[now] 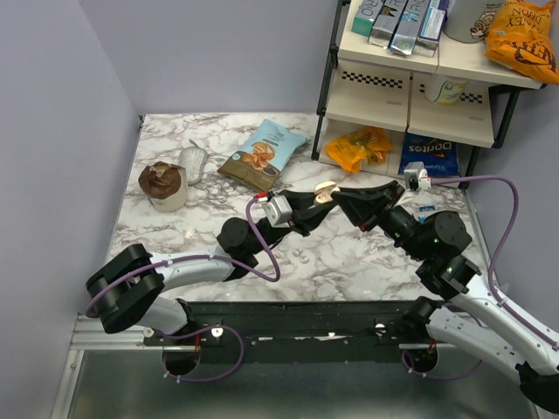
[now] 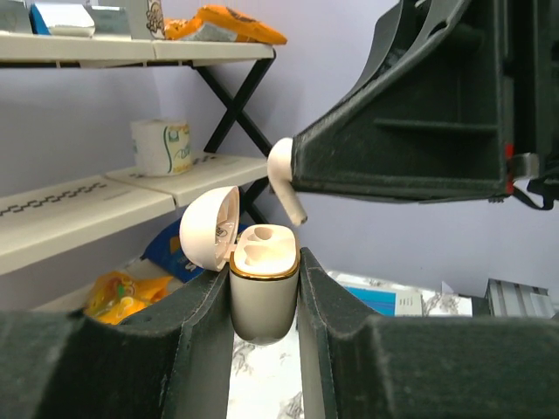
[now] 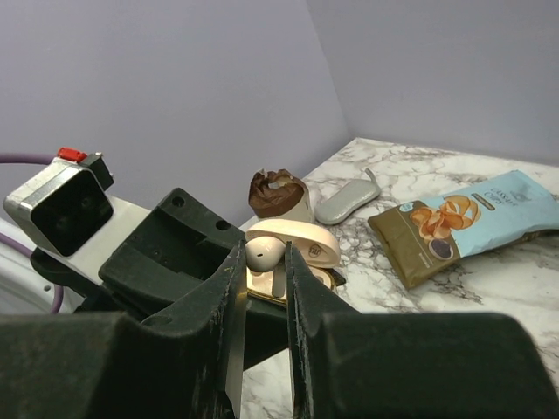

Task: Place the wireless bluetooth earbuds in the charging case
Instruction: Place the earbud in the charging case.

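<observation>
My left gripper (image 2: 264,305) is shut on the body of the charging case (image 2: 262,292), held upright above the table. Its lid (image 2: 210,231) is swung open to the back and the tan sockets face up. My right gripper (image 3: 264,262) is shut on one white earbud (image 3: 265,251). That earbud (image 2: 281,170) hangs just above the case's open top, stem pointing down, not touching it. In the top view both grippers meet at the case (image 1: 325,190) over the middle of the table. A few tiny white bits lie on the marble below them.
A light-blue snack bag (image 1: 262,155), a grey pouch (image 1: 192,161) and a brown-topped cup (image 1: 163,185) lie at the back left. A shelf rack (image 1: 410,83) stands at the back right, with an orange packet (image 1: 362,147) and a blue chips bag (image 1: 428,155) under it.
</observation>
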{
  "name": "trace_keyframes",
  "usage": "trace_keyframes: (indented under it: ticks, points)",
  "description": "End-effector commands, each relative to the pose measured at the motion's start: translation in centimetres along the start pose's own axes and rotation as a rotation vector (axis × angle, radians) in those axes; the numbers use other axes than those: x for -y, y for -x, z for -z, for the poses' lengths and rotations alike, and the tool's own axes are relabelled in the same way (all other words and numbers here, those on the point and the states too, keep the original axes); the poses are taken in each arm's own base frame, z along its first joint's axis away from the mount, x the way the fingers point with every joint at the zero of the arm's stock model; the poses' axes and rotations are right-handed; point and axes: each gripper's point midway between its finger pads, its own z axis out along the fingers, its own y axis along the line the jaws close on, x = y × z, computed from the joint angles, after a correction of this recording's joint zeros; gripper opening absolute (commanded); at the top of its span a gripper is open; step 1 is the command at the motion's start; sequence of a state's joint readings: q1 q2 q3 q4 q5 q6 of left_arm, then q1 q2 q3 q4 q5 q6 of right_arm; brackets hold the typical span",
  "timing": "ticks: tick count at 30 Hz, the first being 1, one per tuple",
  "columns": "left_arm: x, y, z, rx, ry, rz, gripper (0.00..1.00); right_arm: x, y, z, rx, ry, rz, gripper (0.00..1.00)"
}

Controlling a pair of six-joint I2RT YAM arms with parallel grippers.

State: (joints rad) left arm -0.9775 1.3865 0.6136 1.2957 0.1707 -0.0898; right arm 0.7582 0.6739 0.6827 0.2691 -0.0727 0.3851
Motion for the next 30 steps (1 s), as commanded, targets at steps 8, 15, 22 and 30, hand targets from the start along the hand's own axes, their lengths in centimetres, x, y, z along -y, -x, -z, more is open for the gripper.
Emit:
trace_keyframes:
  ticks: [8, 15, 22, 30]
  points:
    - [1.6, 10.9, -0.7, 0.365, -0.084, -0.074, 0.00, -1.1, 3.8, -0.7, 0.099, 0.023, 0.051, 0.01]
    - [1.6, 11.2, -0.6, 0.373, -0.080, -0.075, 0.00, -1.1, 4.0, -1.1, 0.097, 0.020, 0.060, 0.01]
    - [1.7, 11.8, -0.8, 0.387, -0.083, -0.076, 0.00, -0.7, 3.3, -1.1, 0.079, 0.007, 0.061, 0.01]
    - [1.8, 12.4, -0.9, 0.397, -0.089, -0.075, 0.00, -0.2, 2.8, -1.1, 0.068, -0.012, 0.069, 0.01]
